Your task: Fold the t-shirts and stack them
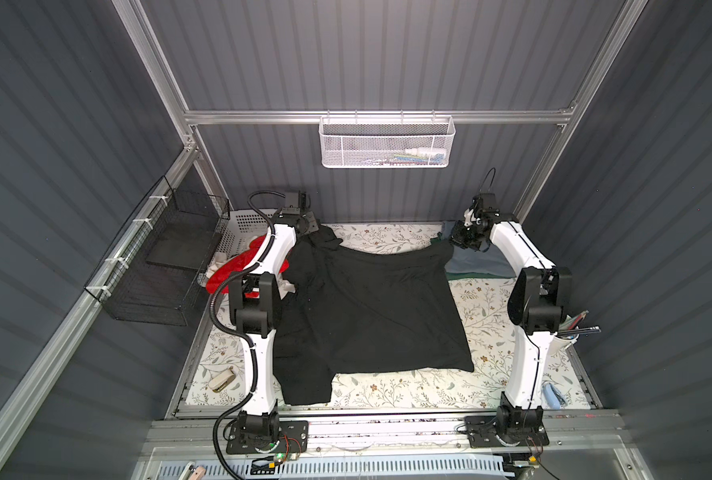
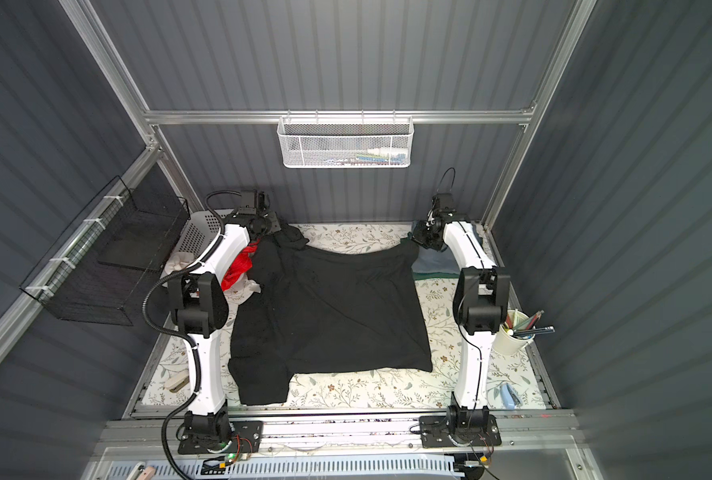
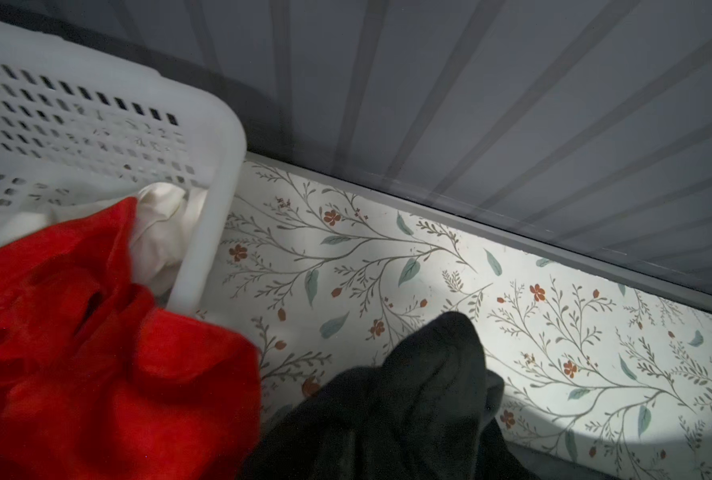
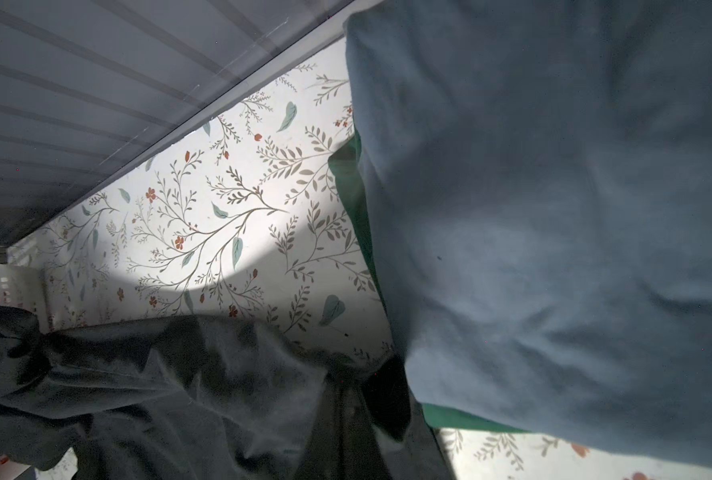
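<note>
A large black t-shirt [image 1: 370, 307] [image 2: 329, 307] lies spread over the flowered table. Its far edge sags between my two grippers. My left gripper [image 1: 314, 233] [image 2: 279, 232] is shut on the far left corner, and bunched black cloth [image 3: 408, 395] hides its fingers in the left wrist view. My right gripper [image 1: 456, 243] [image 2: 417, 241] is shut on the far right corner [image 4: 179, 395]. A folded slate blue-grey t-shirt [image 1: 479, 262] [image 4: 553, 208] lies on a dark green t-shirt [image 1: 481, 275] [image 4: 354, 199] at the back right. A red t-shirt [image 1: 229, 270] [image 3: 96, 353] spills out of the basket.
The white perforated basket [image 1: 246, 224] [image 3: 96, 124] stands at the back left with white cloth [image 3: 158, 220] inside. A black wire basket [image 1: 154, 266] hangs on the left wall. A pen cup [image 2: 512, 336], a blue object [image 1: 553, 395] and a beige stapler [image 1: 223, 380] sit near the table's edges.
</note>
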Robot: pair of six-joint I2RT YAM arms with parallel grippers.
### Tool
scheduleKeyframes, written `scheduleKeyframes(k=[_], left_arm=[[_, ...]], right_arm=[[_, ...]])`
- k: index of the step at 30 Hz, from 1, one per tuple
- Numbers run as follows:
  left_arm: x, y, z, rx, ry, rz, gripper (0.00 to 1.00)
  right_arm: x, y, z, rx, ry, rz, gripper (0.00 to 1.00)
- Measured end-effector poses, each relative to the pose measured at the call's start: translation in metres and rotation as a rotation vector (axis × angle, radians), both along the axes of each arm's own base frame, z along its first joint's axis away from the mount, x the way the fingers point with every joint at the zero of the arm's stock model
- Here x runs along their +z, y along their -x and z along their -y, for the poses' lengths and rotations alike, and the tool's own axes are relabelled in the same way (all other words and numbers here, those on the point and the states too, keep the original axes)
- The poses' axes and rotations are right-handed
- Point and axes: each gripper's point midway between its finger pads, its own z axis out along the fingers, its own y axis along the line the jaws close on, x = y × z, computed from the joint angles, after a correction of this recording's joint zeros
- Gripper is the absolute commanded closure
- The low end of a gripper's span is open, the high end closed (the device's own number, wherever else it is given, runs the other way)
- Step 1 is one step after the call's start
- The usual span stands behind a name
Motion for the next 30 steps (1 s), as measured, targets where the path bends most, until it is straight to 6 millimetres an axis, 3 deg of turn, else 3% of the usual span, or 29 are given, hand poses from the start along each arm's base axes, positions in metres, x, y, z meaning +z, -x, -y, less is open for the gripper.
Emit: scheduleKeyframes(k=[3,7,10,12,19,27,30], left_arm=[[-0.003,-0.009,0.006,-0.027,0.007,0.004,1.00],[0.013,-0.023,0.014,-0.079,0.006,0.053,1.00],[0.021,-0.022,0.017,-0.109,-0.001,0.076,1.00],[0.017,-0.011,0.016,-0.122,-0.005,0.073,1.00],[-0.024,0.060,0.006,-0.124,-0.002,0.013,1.00],[-0.062,0.081,0.000,-0.108,-0.013,-0.023,1.00],[-0.069,0.101,-0.005,-0.091,-0.017,-0.039,1.00]], right_arm=[[0.002,-0.008,0.002,0.000,0.009,-0.003,1.00],[0.010,-0.013,0.006,0.001,0.015,0.003,1.00],[0.011,-0.011,0.009,0.001,0.018,-0.002,1.00],[0.007,-0.008,0.010,0.001,0.020,-0.011,1.00],[-0.014,0.032,0.010,0.008,0.012,-0.080,1.00],[-0.026,0.065,0.009,0.013,-0.003,-0.096,1.00],[-0.031,0.076,0.012,0.009,-0.006,-0.101,1.00]])
